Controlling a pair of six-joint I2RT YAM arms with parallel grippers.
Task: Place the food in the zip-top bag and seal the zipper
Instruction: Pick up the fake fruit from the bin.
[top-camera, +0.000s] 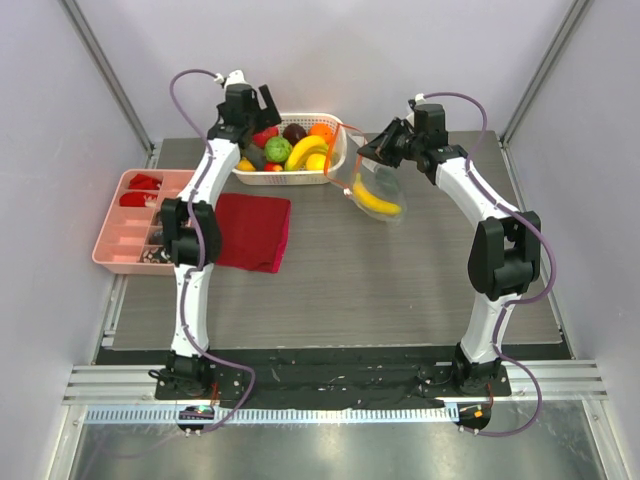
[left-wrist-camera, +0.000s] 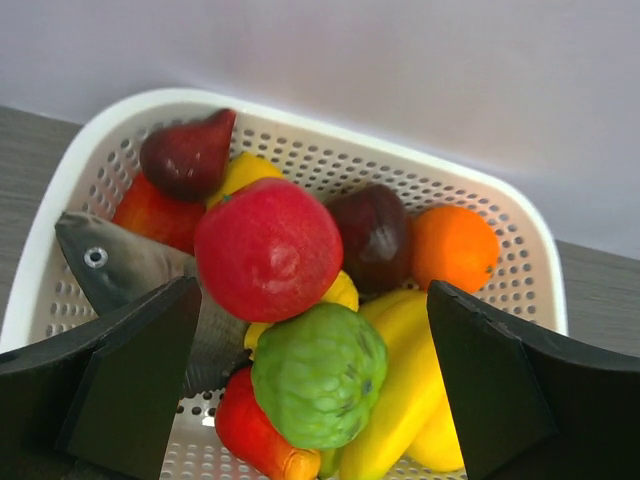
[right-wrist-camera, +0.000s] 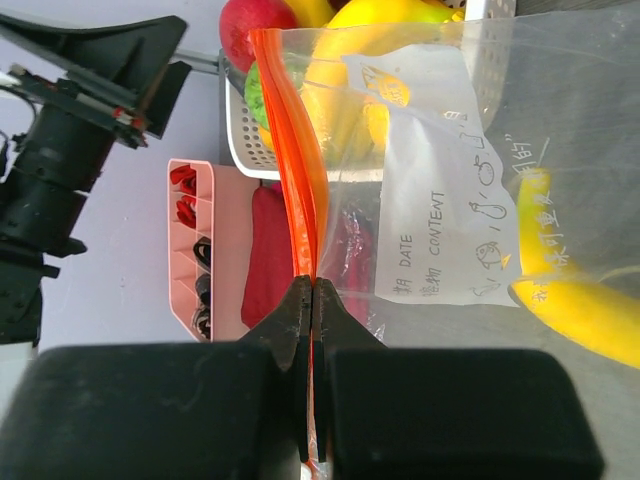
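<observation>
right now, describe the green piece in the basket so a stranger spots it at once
Find the white slotted basket at the far edge of the table. In its pile the green piece lies on the near side of the red apple, against a yellow banana. It is the only bright green one, round with bumpy, scaled skin.

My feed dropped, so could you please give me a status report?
Left gripper open above food in basket. Right gripper shut on zipper; bag holds one banana. Nothing blocking.
</observation>
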